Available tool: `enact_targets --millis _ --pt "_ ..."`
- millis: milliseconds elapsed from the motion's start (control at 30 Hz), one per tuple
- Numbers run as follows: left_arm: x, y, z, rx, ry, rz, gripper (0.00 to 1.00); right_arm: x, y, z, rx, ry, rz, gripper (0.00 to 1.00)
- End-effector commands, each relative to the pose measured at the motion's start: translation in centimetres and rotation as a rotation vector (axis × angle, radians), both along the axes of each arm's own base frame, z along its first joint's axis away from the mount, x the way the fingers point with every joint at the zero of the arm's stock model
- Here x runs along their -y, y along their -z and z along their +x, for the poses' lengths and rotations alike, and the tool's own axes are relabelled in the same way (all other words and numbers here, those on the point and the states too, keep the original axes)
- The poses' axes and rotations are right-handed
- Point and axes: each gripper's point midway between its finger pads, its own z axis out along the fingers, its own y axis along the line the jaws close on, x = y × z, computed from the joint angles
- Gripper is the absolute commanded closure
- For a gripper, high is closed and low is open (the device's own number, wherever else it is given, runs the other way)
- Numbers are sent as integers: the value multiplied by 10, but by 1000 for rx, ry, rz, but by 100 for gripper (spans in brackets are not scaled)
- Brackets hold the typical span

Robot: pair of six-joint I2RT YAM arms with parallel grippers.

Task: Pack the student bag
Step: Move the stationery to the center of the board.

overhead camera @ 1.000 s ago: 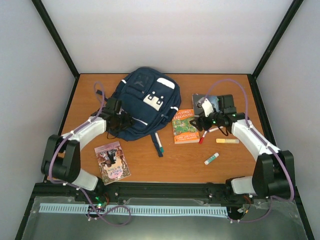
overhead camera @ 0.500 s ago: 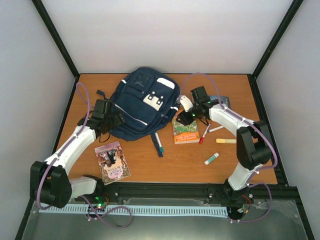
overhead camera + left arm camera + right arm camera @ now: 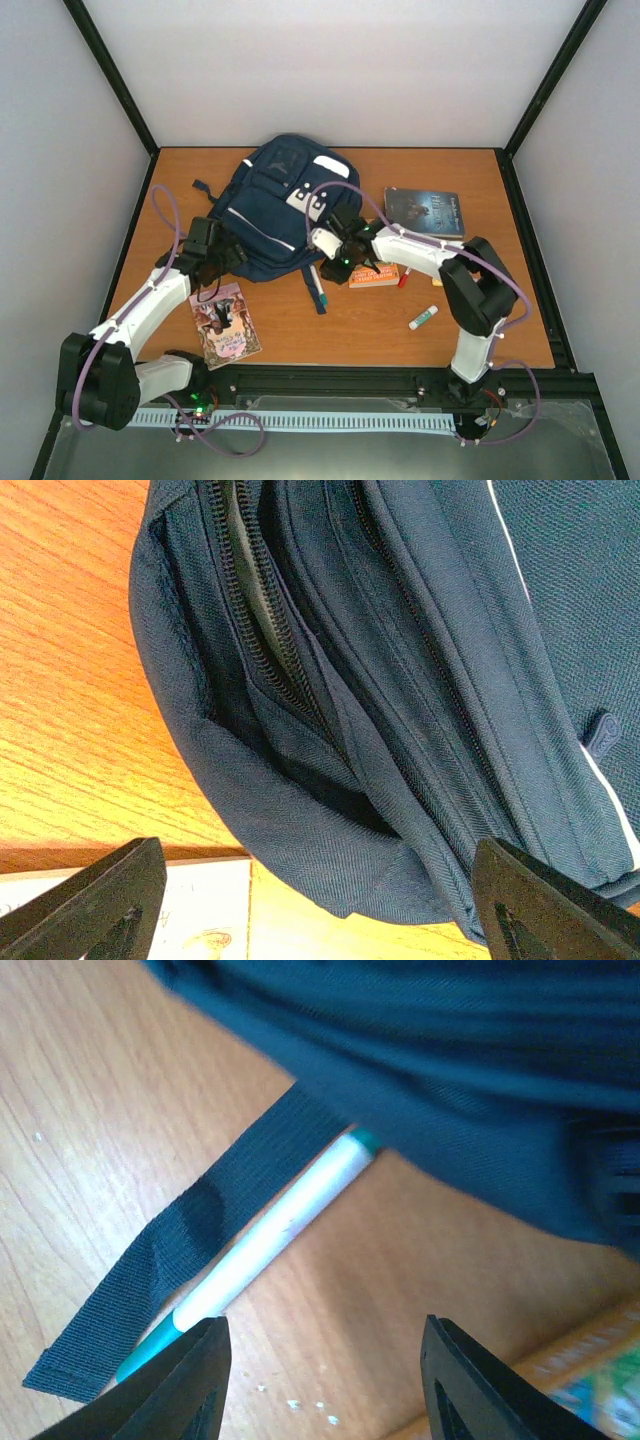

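The student bag (image 3: 285, 200), navy with white stripes, lies at the back middle of the table. Its main zipper (image 3: 262, 630) gapes open in the left wrist view. My left gripper (image 3: 226, 256) sits at the bag's lower left corner, open, with the fabric edge (image 3: 330, 850) between its spread fingers and not pinched. My right gripper (image 3: 335, 258) hovers at the bag's lower right edge, open and holding nothing. Just ahead of it a white pen with a green cap (image 3: 280, 1230) lies beside a dark strap (image 3: 170, 1250) of the bag (image 3: 450, 1050).
An orange book (image 3: 378, 272) lies partly under the right arm, and a dark book (image 3: 425, 210) sits at the back right. A pink book (image 3: 226, 322) lies at the front left. A red marker (image 3: 403, 279) and a glue stick (image 3: 423, 318) lie to the right.
The right arm swung left from the books to the bag's lower edge above the pen, its jaws narrowing somewhat. The left gripper slid slightly toward the front along the bag's left side to its lower corner.
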Motion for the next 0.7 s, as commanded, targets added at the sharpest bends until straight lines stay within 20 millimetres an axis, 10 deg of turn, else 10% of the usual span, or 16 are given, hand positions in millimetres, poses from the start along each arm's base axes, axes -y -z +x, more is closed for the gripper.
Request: enact_targets --millis 0,300,667 --pt "1 -2 6 23 -16 -24 13 -6 25 -19 -30 -55 -104 45" --pt "3 11 0 12 -6 -38 13 -24 44 -27 -67 -83 -159 46" --pt "9 16 -3 5 7 -68 13 15 68 -30 -50 -47 -335 72"
